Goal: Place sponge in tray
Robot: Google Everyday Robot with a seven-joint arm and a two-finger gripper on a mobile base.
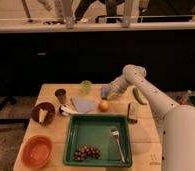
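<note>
**Pincer at the sponge, ahead of the grasp**

Found the pincer [112, 89] at the far side of the counter [47, 96], spread apart and clamped on nothing, set against the right flank of the sponge [106, 91]; could not tell touching from just beside. Saw the sponge resting on the counter, outside the tray [98, 118], to the right of the green cup [86, 86] and behind the orange fruit [104, 105]. Read the wide spread as preparation for straddling the block before closing. Read the arm's low reach from the right as a way of passing behind the green elongated item [139, 96] and the brown bar [132, 112].

Noted the tray at the near middle of the counter, already holding a fork [116, 142] on its right side and a bunch of grapes [87, 152] toward its near left. Took the bare green floor at its far middle as the likeliest landing spot, being free and closest to the sponge. Noted the fruit and the pale-blue cloth [83, 104] lying between sponge and tray, hence judged a lift clear of both wiser than a slide.

Set aside the orange bowl [36, 150], the brown bowl [43, 112] and the dark cup [61, 95], all well to the left of that path. Reckoned the task barely begun: grasp, lift, carry and release all outstanding.
</note>
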